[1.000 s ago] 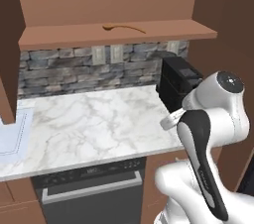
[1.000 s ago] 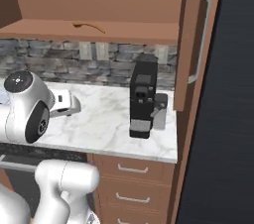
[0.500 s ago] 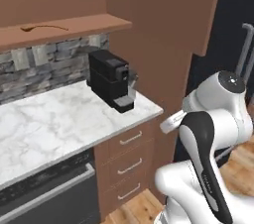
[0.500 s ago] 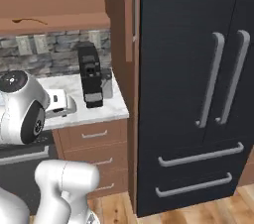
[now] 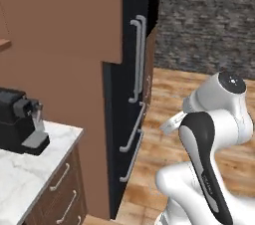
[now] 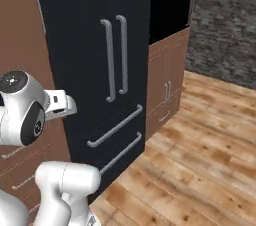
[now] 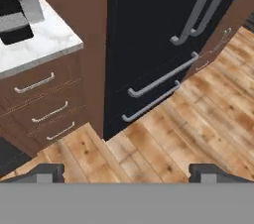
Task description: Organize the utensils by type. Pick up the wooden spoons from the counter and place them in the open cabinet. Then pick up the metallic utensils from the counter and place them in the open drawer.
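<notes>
The two dark fingertips stand far apart, wide open, with nothing between them. The gripper hangs in the air and looks down at the wooden floor below it.

Past the fingers stands a big black fridge with long grey handles. Two grey bars run across its lower drawers. In the right base view the same fridge is tall and dark, right in front of the robot, and the white arm rises beside it.

To the left of the fridge is a brown side panel, and next to that a white marble counter. Three brown drawers sit under the counter, each with a grey handle, and all three look shut. A black coffee machine stands on the counter near its end.

I cannot see any wooden spoons or metal utensils on the bit of counter in front of me.

Farther back there is a grey stone wall and more brown cabinets beside the fridge.
</notes>
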You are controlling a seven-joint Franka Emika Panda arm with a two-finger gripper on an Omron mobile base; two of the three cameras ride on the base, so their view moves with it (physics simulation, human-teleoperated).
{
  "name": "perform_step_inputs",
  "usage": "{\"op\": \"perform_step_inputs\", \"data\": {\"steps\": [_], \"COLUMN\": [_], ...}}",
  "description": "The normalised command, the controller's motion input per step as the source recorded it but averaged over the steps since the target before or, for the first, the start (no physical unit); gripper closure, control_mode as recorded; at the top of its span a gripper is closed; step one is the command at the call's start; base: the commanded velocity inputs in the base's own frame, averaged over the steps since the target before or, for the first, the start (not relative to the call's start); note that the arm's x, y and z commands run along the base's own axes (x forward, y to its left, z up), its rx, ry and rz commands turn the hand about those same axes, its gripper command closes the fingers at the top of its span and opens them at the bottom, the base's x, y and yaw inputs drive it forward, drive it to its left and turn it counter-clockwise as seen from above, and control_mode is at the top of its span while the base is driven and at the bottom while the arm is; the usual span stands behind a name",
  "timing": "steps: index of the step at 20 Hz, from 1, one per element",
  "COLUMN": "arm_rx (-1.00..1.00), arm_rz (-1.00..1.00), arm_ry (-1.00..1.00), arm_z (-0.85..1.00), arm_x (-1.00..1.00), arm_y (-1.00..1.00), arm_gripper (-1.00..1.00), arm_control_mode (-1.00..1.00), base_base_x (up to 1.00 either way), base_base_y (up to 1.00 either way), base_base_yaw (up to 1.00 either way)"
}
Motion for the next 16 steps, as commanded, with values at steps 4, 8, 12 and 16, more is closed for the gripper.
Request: {"op": "perform_step_inputs", "data": {"steps": [4,8,12,16], "arm_rx": [0.0,0.0,0.0,0.0], "arm_rz": [0.0,0.0,0.0,0.0], "arm_ry": [0.0,0.0,0.0,0.0], "arm_z": [0.0,0.0,0.0,0.0], "arm_x": [0.0,0.0,0.0,0.0], "arm_y": [0.0,0.0,0.0,0.0], "arm_gripper": [-1.0,-1.0,-1.0,-1.0], "arm_control_mode": [1.0,1.0,1.0,1.0], "base_base_x": [0.0,0.0,0.0,0.0], "base_base_y": [0.02,0.02,0.0,0.0], "base_base_yaw": [-1.0,-1.0,-1.0,-1.0]}}
